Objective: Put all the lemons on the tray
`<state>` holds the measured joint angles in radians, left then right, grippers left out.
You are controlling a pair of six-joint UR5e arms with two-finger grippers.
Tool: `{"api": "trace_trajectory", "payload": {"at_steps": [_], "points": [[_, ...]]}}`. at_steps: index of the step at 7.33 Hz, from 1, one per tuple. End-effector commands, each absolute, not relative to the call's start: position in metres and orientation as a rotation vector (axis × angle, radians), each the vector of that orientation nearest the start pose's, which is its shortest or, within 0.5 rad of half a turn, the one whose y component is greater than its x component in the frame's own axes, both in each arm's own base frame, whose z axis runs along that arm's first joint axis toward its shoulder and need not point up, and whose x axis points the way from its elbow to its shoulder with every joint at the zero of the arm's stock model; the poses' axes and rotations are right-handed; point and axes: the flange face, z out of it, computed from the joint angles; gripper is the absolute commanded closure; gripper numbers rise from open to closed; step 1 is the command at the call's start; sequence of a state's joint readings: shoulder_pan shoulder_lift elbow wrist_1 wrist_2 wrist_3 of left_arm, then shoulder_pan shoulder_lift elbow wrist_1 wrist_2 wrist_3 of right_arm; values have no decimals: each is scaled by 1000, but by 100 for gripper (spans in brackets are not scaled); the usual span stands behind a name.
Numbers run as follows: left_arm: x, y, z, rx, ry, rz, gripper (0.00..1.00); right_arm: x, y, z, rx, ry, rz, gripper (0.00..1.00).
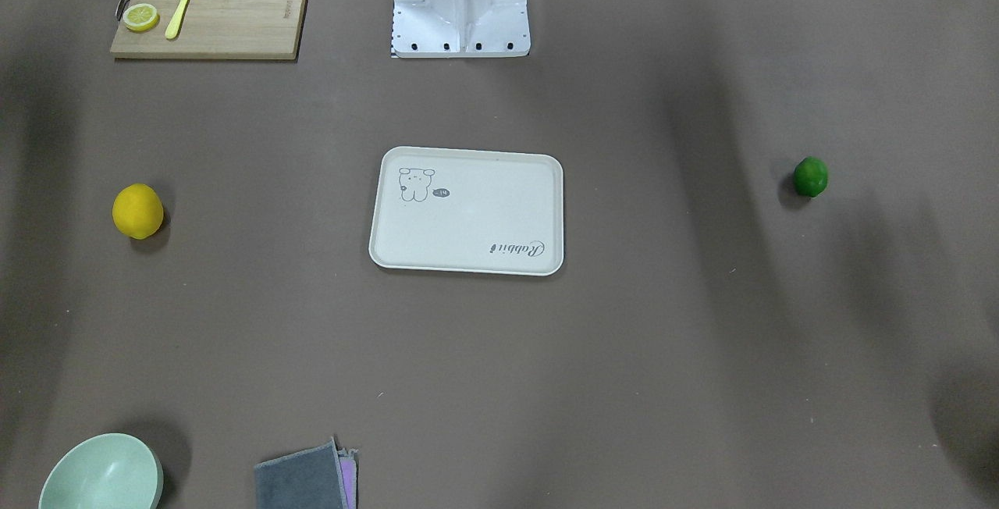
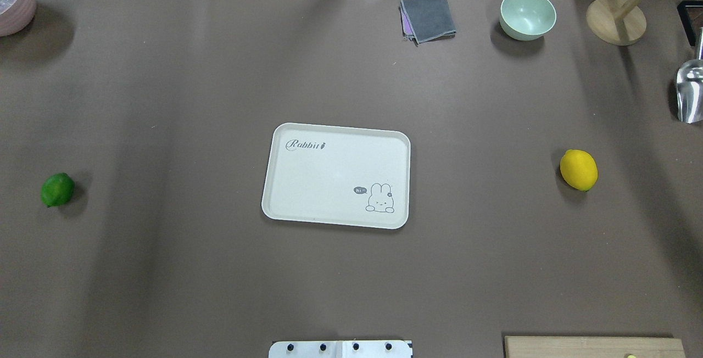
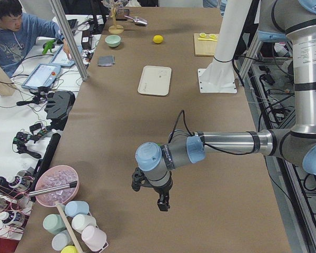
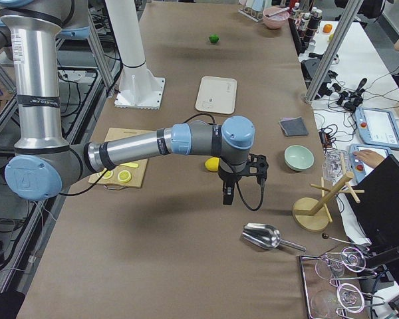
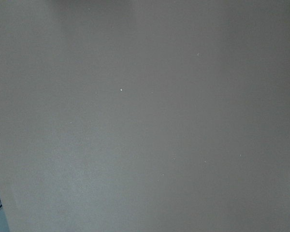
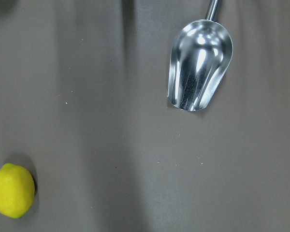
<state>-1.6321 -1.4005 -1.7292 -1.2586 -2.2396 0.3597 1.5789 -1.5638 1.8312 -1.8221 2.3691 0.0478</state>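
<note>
The cream-white tray (image 2: 329, 177) lies in the middle of the table and holds nothing; it also shows in the front view (image 1: 468, 220). The yellow lemon (image 2: 578, 169) lies on the table to the tray's right, also seen by the right wrist camera (image 6: 11, 190). The green lemon (image 2: 57, 189) lies far to the tray's left. My left gripper (image 3: 160, 203) hangs over bare table at the robot's left end. My right gripper (image 4: 227, 196) hangs just beyond the yellow lemon (image 4: 213, 163). Both grippers show only in side views; the right one is open, but I cannot tell whether the left one is open or shut.
A wooden cutting board (image 1: 211, 9) with lemon slices and a yellow knife sits near the robot base (image 1: 460, 1). A green bowl (image 2: 527, 15), grey cloth (image 2: 427, 17) and wooden stand (image 2: 615, 20) line the far edge. A metal scoop (image 6: 198, 63) lies right of the lemon.
</note>
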Motion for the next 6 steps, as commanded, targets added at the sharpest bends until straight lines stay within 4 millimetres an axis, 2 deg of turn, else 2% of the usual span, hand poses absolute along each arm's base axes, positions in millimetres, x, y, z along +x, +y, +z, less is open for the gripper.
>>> {"api": "trace_trajectory", "payload": {"at_steps": [1, 3, 4, 6], "points": [[-95, -387, 692, -169, 715, 179, 2, 67, -473, 551, 3, -799, 48, 0], [-100, -386, 696, -203, 719, 145, 2, 67, -472, 551, 1, -799, 48, 0], [-100, -388, 690, -184, 717, 156, 2, 67, -473, 552, 1, -795, 48, 0], [-98, -405, 647, -125, 724, 113, 2, 67, -474, 552, 11, -795, 41, 0]]}}
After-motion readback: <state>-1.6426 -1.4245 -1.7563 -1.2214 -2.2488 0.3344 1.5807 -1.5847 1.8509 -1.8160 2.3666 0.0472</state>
